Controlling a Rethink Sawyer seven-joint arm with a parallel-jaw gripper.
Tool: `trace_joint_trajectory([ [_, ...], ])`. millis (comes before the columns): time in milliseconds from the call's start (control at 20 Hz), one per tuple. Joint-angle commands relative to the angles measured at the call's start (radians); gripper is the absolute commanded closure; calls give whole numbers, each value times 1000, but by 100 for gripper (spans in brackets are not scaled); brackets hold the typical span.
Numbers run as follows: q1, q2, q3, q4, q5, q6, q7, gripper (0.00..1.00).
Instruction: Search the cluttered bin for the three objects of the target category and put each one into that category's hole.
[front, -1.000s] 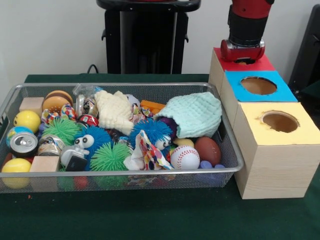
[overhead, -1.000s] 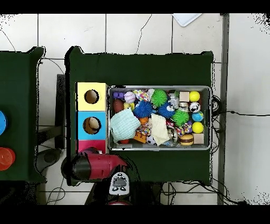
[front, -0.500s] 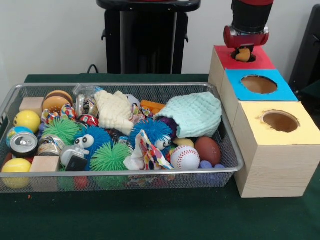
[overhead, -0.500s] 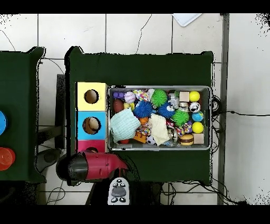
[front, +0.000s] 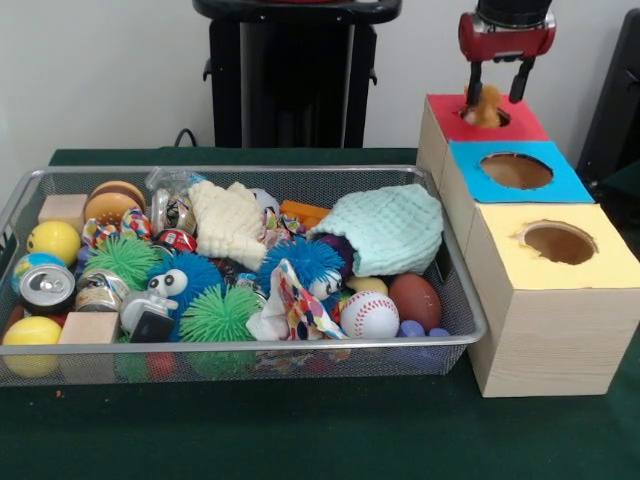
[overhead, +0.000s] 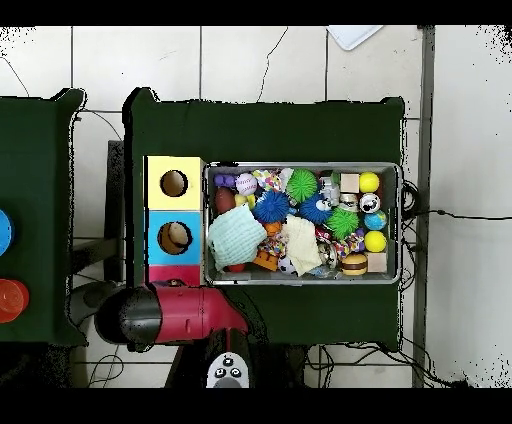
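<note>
Gripper (front: 497, 88) risen off red hole (front: 487, 115), fingers apart | green table (front: 300, 430) | white wall (front: 100, 70)

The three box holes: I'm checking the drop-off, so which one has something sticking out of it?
The red-topped box's hole, farthest along the row, directly under the open end effector: a tan object sits in it.

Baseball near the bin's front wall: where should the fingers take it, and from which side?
Come straight down onto the baseball and close across its middle. Its top is bare, while a brown football and a patterned cloth crowd its sides, so set the fingers front to back.
</note>
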Motion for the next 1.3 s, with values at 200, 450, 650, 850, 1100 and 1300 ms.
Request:
trace_joint_trajectory([
  [200, -33, -22, 60, -1, 31, 102, 133, 0],
  [450, -39, 6, 60, -7, 23, 70, 130, 0],
  [650, -49, 24, 66, -11, 21, 49, 124, 0],
  [850, -66, -14, 67, -7, 16, 107, 98, 0],
  [1100, -211, -48, 55, -17, -104, 97, -94, 0],
  [1300, -325, -37, 75, -74, -229, 70, -207, 0],
])
